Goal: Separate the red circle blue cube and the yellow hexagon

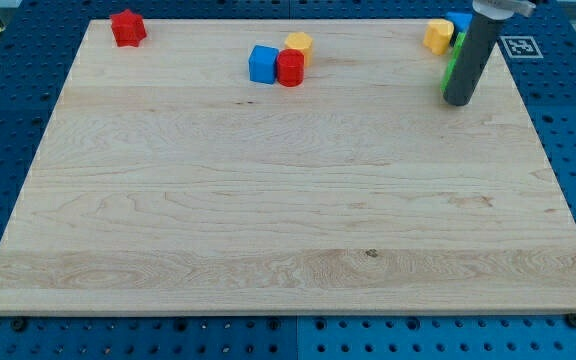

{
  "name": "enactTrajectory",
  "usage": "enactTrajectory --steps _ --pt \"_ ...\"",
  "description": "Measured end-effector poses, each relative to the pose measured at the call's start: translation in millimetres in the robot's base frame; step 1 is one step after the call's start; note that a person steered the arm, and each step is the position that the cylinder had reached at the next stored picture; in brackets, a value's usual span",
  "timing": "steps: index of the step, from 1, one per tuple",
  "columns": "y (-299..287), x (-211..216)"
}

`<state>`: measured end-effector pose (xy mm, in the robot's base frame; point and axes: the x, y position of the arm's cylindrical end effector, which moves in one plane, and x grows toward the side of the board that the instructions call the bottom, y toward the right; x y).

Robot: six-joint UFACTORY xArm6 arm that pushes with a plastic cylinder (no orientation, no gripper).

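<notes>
A blue cube, a red circle and a yellow hexagon sit bunched together near the view's top, left of centre. The red circle touches the blue cube on its left and the yellow hexagon above it. My tip rests on the board far to the right of this cluster, near the top right corner. The dark rod rises from it toward the view's top edge.
A red star-like block lies at the top left corner. At the top right, a yellow block, a blue block and a green block sit beside the rod, the green one partly hidden behind it. The wooden board lies on a blue pegboard.
</notes>
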<state>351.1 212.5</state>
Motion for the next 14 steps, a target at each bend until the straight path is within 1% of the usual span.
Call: enactTrajectory --steps 1,2,3,4,5,6,7,9,12,13,14 --pt "1 -8" --pt "-33 -8" --pt "-111 -8" --pt "-204 -1" --pt "-289 -13" --pt "-314 -51" --pt "-299 -57" --pt "-212 -57" --pt "-171 -57" --pt "-170 -36" --pt "-157 -9"
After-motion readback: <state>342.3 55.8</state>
